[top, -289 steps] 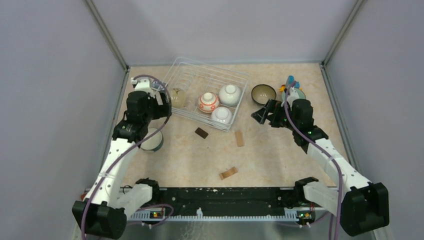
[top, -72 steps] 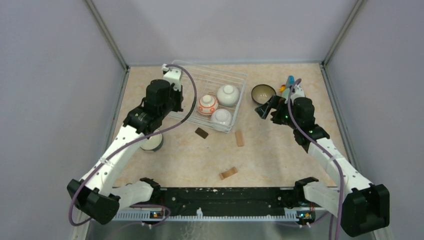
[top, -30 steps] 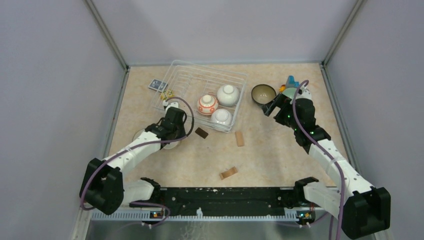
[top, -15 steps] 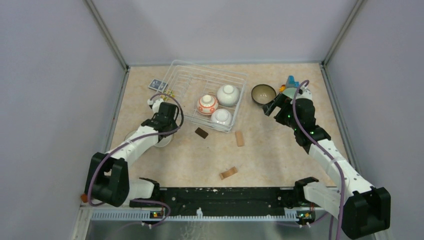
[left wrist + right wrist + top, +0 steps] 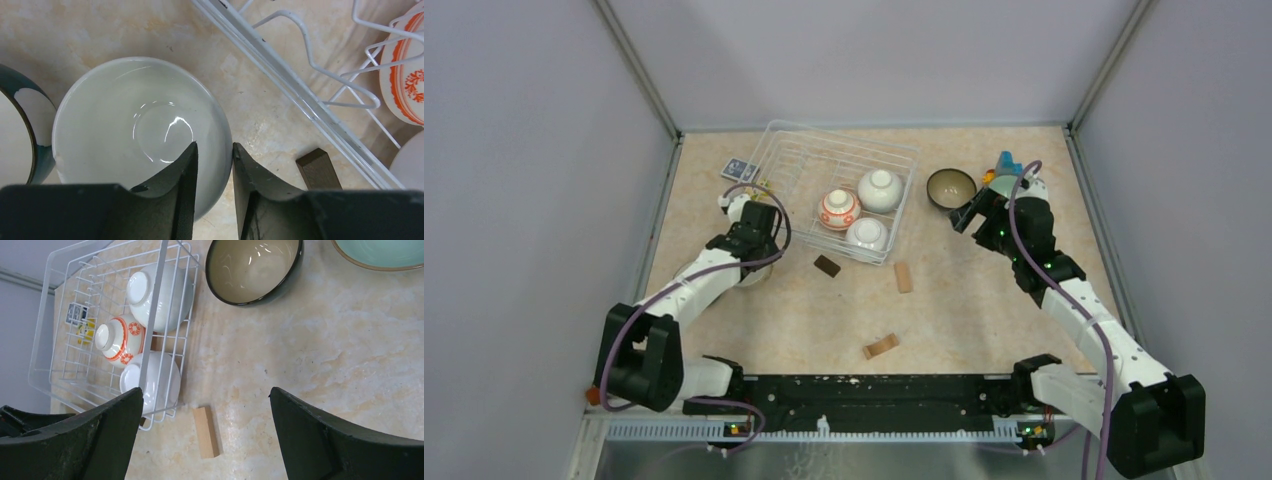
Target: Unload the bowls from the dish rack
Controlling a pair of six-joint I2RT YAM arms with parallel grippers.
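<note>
Left wrist view: left gripper [image 5: 214, 146] jaws slightly parted astride the rim of a pale bowl [image 5: 125, 130], which stands on the table [image 5: 125, 25] beside the dish rack [image 5: 272, 59].
Right gripper [image 5: 206, 390] jaws spread wide, holding nothing; three bowls [image 5: 881, 188] sit inside the dish rack.

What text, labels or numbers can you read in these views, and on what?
No text can be read in any view.
Small blue card beside the dish rack: its printed pattern is too small to tell whether it holds words.
Orange-patterned bowl: ornament only, no letters.
</note>
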